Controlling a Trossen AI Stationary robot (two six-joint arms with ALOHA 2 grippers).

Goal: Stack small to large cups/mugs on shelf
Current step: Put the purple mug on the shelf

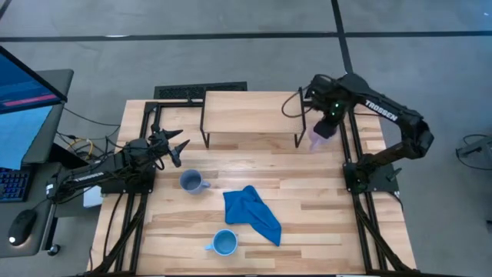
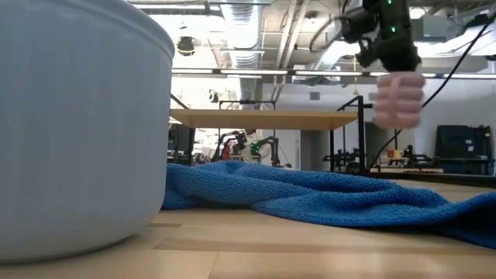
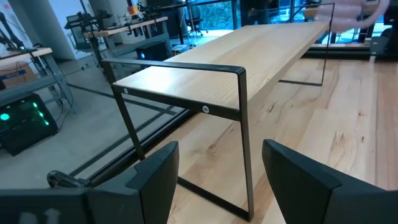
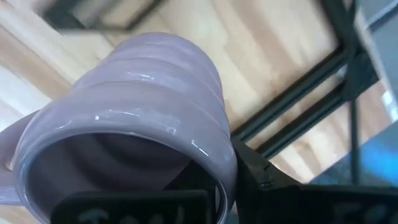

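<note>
Holding the pale purple mug (image 1: pixel 320 140) aloft, the right end effector (image 1: pixel 326 129) is clamped on the mug's rim — in the right wrist view one finger (image 4: pixel 258 177) sits against the outside of the wall, the mug's mouth faces the camera, ribbed body pointing away. The low view shows the mug (image 2: pixel 397 98) hanging clear of the surface, beside the right end of the shelf (image 1: pixel 250 113) and about level with its plank. From above, the mug sits just off the shelf's right leg, not over the plank.

Left end effector (image 1: pixel 178 150) is released, fingers (image 3: pixel 152 180) spread wide with nothing between them, hovering off the shelf's left end. Its wrist view looks along the plank (image 3: pixel 230 59) from that end; the purple mug (image 3: pixel 351 14) shows blurred at the far end.

Grey-blue mug (image 1: pixel 191 181) stands upright on the surface just below and to the right of the left end effector, handle pointing right. Bright light blue mug (image 1: pixel 224 243) is well away from both end effectors, near the front edge, handle to the left — it fills the left of the low view. Blue cloth (image 1: pixel 252 214) lies crumpled between the two standing mugs, slightly to their right, touching neither as far as the high view shows.
</note>
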